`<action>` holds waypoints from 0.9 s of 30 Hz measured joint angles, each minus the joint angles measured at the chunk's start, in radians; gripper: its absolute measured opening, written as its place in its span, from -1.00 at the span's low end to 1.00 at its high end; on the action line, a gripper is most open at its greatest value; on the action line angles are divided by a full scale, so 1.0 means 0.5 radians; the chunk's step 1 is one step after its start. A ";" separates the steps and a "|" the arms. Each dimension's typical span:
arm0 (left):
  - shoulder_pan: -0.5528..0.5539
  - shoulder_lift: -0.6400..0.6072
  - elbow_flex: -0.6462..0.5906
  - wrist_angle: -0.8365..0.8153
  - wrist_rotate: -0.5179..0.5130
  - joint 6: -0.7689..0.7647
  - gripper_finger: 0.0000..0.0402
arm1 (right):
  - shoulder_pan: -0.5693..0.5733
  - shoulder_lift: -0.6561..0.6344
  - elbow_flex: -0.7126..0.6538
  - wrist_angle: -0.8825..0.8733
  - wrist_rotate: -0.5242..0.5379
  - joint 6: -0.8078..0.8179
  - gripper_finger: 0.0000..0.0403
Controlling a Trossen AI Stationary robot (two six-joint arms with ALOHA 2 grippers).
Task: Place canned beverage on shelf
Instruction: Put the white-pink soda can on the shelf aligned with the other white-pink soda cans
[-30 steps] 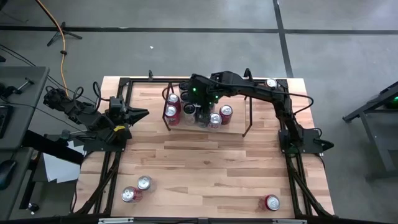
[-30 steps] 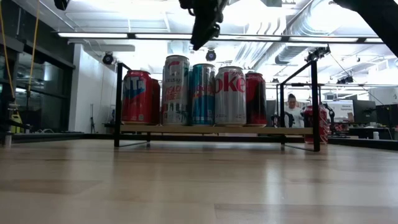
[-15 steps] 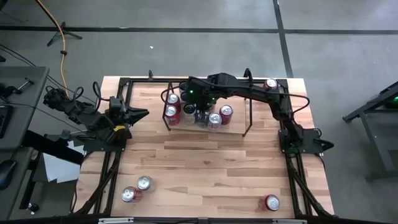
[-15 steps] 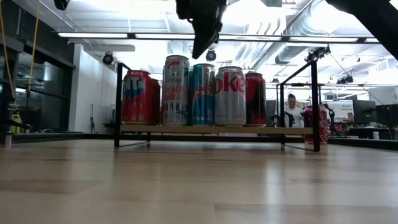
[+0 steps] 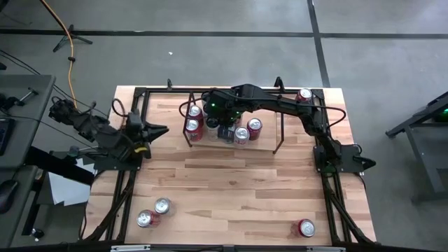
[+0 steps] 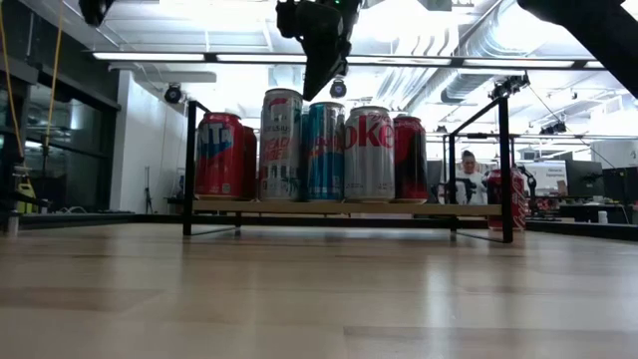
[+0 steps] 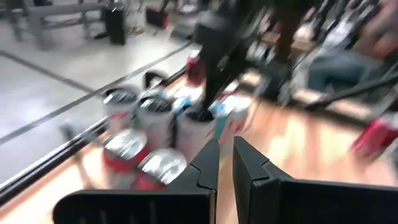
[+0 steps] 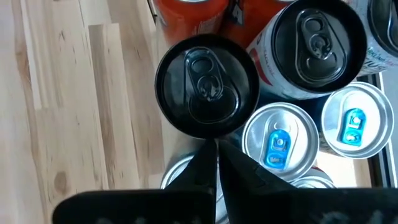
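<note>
The right gripper [image 8: 217, 163] has its fingers pressed together on nothing, hanging above the cans clustered on the shelf [image 5: 276, 145], over a black-topped can [image 8: 206, 85]. Beside that can stand a second black-topped can [image 8: 319, 47] and two silver-topped cans with blue tabs [image 8: 280, 143]. In the low view the gripper reaches down to the can tops, at the blue can beside a tall silver can [image 6: 282, 145]. The left gripper [image 5: 159, 129], fingers clenched and empty, is moving at the table's left edge. Three more cans [image 5: 162, 206] lie near the table's front edge.
</note>
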 joint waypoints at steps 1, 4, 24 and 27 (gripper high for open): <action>-0.001 0.001 -0.002 -0.104 -0.022 -0.046 -1.00 | 0.000 0.001 0.000 0.004 -0.006 0.000 -1.00; 0.011 0.014 -0.016 -0.488 -0.075 -0.354 -1.00 | 0.000 0.006 0.000 0.014 -0.018 0.015 -1.00; 0.624 -0.002 -0.797 -0.002 0.411 -0.338 -1.00 | 0.016 0.024 0.000 0.146 -0.123 0.016 -1.00; 0.806 0.010 -0.797 0.080 0.543 -0.156 -1.00 | 0.038 0.053 0.001 0.163 -0.152 0.016 -1.00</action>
